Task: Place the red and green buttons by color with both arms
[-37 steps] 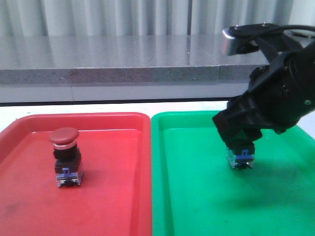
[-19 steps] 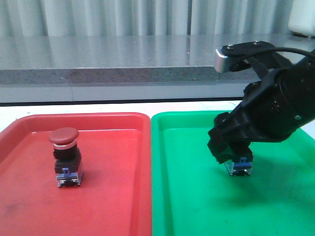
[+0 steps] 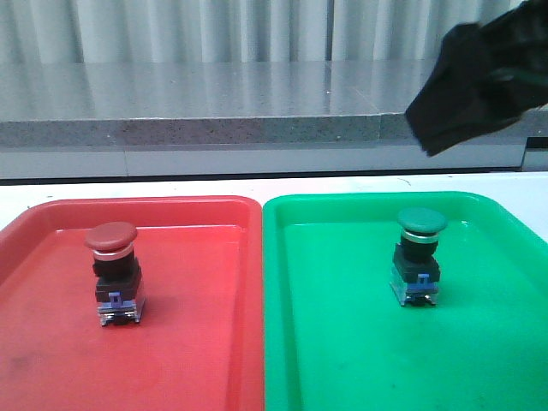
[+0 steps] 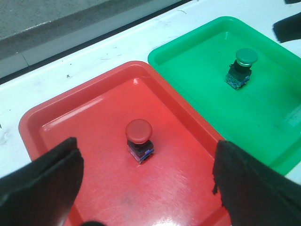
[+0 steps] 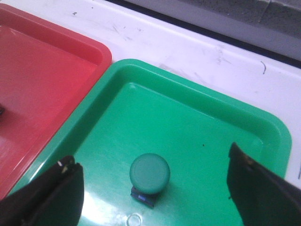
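Two trays are seen side by side on the white table [image 3: 342,183], edges touching: the red tray [image 3: 188,360] on the left, the green tray [image 3: 342,360] on the right. Behind them a grey stone ledge [image 3: 188,107] is stretched across the front view.

The right arm [image 3: 479,81] is caught high at the upper right of the front view, well clear of the green tray. The right gripper [image 5: 150,197] is spread wide above the green button, nothing held between its fingers [image 5: 47,197]. The left gripper [image 4: 146,188] is likewise parted wide over the red tray, empty, its fingers [image 4: 42,188] on either side of the red button from above.

The red button [image 3: 114,272] is stood upright in the left-centre part of the red tray, dark red cap on top, blue-clear base on the tray floor. The green button [image 3: 419,255] is planted upright in the green tray, near its middle, cap up, untouched by either gripper.
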Robot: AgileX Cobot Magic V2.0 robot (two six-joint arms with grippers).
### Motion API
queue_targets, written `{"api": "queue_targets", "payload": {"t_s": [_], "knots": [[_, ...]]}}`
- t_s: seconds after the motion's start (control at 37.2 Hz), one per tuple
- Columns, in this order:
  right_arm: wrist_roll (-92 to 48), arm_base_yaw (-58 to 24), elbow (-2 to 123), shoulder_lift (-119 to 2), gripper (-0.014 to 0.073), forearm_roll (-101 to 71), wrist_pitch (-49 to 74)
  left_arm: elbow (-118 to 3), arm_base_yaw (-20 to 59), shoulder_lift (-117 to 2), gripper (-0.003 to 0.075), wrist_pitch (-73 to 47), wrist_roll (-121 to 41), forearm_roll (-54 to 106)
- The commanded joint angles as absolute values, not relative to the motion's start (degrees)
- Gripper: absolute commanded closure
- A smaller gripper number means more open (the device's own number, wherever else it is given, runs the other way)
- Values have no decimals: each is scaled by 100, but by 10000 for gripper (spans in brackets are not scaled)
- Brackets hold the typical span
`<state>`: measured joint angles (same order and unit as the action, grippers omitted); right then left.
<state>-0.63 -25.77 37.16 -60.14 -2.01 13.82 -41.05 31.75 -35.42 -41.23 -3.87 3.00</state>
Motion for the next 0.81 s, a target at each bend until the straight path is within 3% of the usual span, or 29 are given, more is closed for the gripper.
{"api": "queue_targets", "payload": {"t_s": [0.0, 0.3, 0.62, 0.67, 0.78], "knots": [[-123, -2582, 3879, -5169, -41, -148, 1876, -4263, 3181, -3548, 166, -3726, -350, 355], [-123, -2582, 3879, -3302, -41, -152, 3641, -4263, 3181, -3548, 166, -3726, -350, 355], [-123, -2582, 3879, -2981, -34, -108, 4155, -4263, 3181, -3548, 166, -3607, -350, 355], [-123, -2582, 3879, -2981, 16, -108, 4155, -4263, 3181, -3548, 166, -3591, -350, 355], [-123, -2582, 3879, -2981, 255, -108, 4155, -4263, 3181, -3548, 166, -3591, -350, 355]]}}
